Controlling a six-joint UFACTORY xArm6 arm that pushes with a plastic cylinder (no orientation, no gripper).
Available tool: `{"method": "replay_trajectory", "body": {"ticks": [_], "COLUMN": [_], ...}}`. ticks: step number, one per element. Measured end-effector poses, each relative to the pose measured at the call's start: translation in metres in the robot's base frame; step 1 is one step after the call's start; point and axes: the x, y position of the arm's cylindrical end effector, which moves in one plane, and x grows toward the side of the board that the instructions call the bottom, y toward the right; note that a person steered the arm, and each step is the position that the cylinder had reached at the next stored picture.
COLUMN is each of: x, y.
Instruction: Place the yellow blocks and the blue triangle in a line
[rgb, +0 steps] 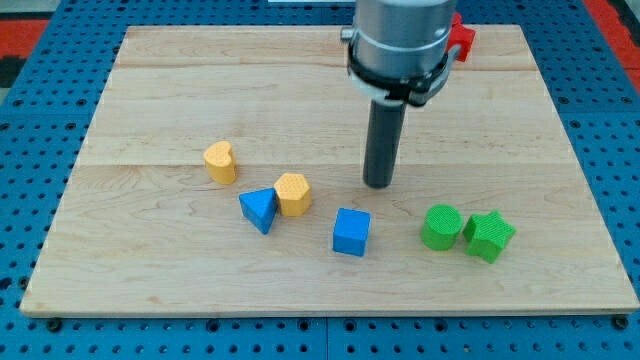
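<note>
Counted two yellow blocks: a heart-like one left of centre, a hexagonal one touching the blue triangle, whose point faced the view's bottom. One blue cube, two green, two red. My tip stood apart, behind the cube; no jaws.

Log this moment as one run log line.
my tip: behind blue cube | blue triangle touching yellow hexagon | yellow heart apart, no line

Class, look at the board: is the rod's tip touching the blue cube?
No. My tip stands apart from the blue cube, with bare wood between them, toward the view's top.
</note>
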Motion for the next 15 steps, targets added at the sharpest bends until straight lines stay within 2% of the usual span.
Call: {"method": "replay_trajectory", "body": {"ticks": [1,3,4,6,7,8,9,11,12,13,15], "x": [0.043,0.076,0.098,0.055,0.055,0.035,0.040,0.000,0.022,0.024,-0.074], "y": [0.004,0.017,-0.013,-0.091,-0.123,-0.134,-0.131,-0.107,-0.097,-0.082,-0.048]}}
